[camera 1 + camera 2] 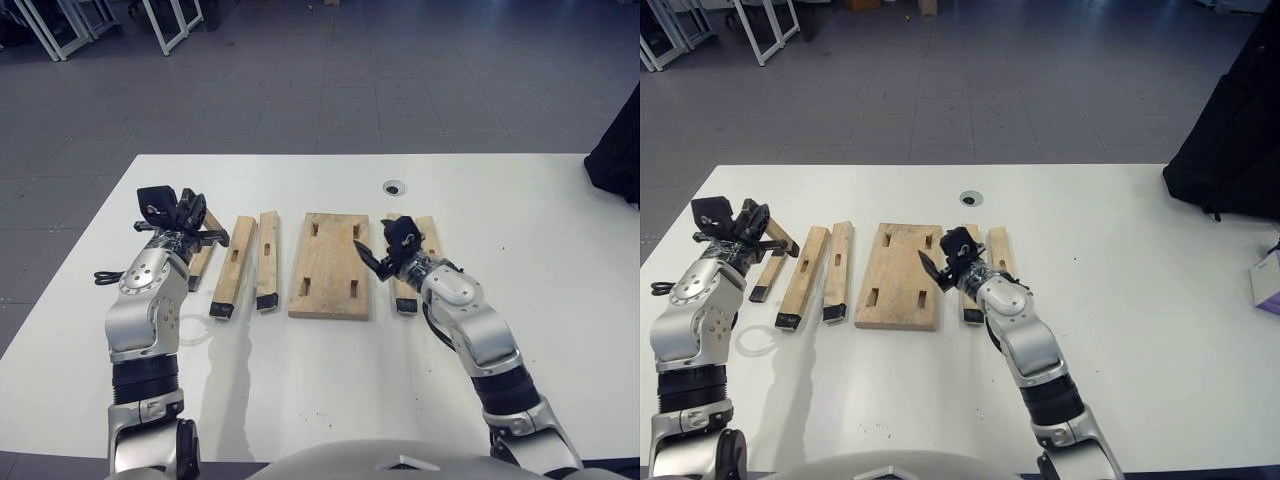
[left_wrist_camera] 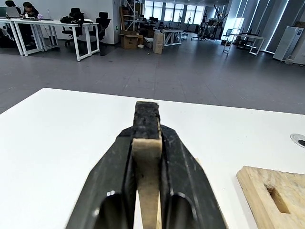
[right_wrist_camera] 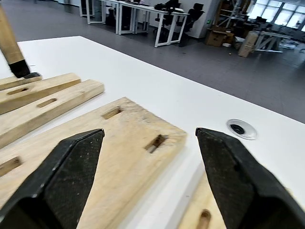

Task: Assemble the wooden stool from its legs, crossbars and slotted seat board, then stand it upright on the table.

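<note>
The slotted seat board (image 1: 328,265) lies flat at the table's middle. Left of it, three wooden pieces with black tips (image 1: 233,265) (image 1: 267,260) lie side by side. My left gripper (image 1: 200,228) hangs over the far left, shut on another wooden leg (image 1: 203,258); the left wrist view has that leg (image 2: 146,157) clamped between both fingers. My right gripper (image 1: 375,250) hovers open at the board's right edge, and in the right wrist view its fingers (image 3: 71,176) are spread wide over the board (image 3: 119,138). Two more wooden pieces (image 1: 428,235) (image 1: 404,295) lie just right of the board.
A round cable hole (image 1: 395,187) sits in the table behind the board. A white ring (image 1: 753,341) lies near the left arm. A black bag (image 1: 1230,130) stands off the table's right side, and a small box (image 1: 1268,280) rests at the right edge.
</note>
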Available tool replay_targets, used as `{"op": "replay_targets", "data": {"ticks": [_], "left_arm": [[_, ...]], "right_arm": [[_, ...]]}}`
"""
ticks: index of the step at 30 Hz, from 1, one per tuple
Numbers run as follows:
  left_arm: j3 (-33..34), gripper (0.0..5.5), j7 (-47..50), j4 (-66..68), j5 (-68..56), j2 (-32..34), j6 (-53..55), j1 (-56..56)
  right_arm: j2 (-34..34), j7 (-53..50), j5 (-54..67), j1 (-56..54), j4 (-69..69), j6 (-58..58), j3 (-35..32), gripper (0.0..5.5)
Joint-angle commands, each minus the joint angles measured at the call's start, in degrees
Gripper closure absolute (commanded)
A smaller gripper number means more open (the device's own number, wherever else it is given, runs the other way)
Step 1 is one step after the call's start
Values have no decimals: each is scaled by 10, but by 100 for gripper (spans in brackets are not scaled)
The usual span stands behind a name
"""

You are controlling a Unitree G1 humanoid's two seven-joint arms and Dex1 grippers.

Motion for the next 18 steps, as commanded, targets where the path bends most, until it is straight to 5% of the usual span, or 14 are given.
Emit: {"op": "replay_targets", "data": {"ticks": [1, 18], "left_arm": [[-8, 509, -6, -17, 3, -8, 13, 4], [-26, 509, 4, -75, 36, -29, 24, 47]], "right_arm": [[29, -65, -24, -9, 8, -20, -25, 195], [30, -81, -53, -3, 4, -56, -22, 195]]}}
